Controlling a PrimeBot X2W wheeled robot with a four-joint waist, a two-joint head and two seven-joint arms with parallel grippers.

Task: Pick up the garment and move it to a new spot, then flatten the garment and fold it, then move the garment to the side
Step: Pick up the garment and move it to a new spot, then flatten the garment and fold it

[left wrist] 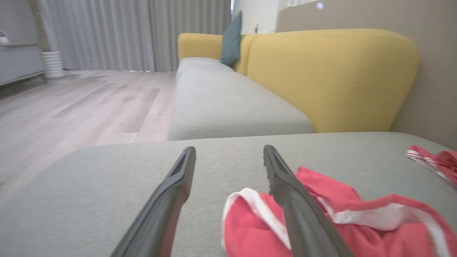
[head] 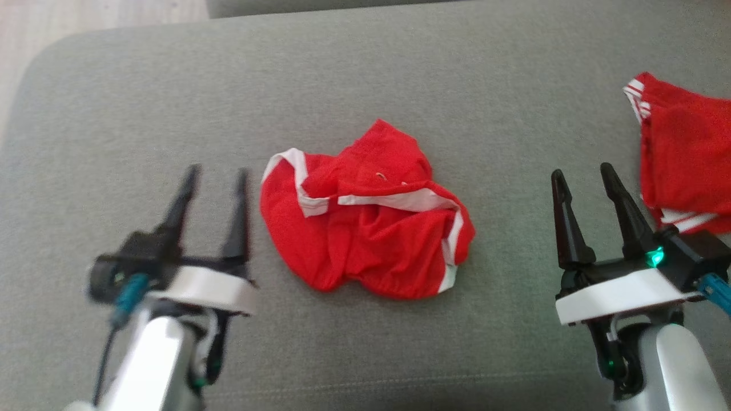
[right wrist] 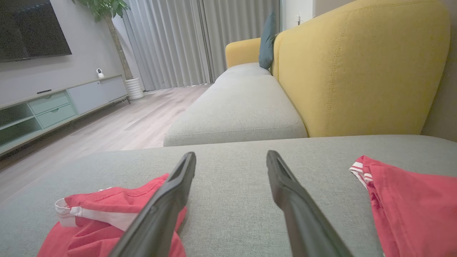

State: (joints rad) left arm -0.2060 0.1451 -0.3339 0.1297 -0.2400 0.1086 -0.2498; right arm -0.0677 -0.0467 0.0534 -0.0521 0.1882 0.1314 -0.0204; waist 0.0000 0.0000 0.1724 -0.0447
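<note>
A crumpled red garment (head: 365,214) with white trim lies in a heap in the middle of the grey cushion (head: 365,74). My left gripper (head: 218,172) hovers just to its left, open, nothing between its fingers. In the left wrist view the garment (left wrist: 357,221) lies to the right of that gripper (left wrist: 230,151). My right gripper (head: 582,171) stands open well to the garment's right, empty. In the right wrist view the garment (right wrist: 103,217) lies at the lower left of that gripper (right wrist: 231,157).
A second red garment (head: 685,154) with white stripes lies at the cushion's right edge, close to my right gripper; it is also at the right of the right wrist view (right wrist: 410,203). A yellow sofa back (right wrist: 360,67) rises behind. Wooden floor (head: 85,17) lies beyond the far left corner.
</note>
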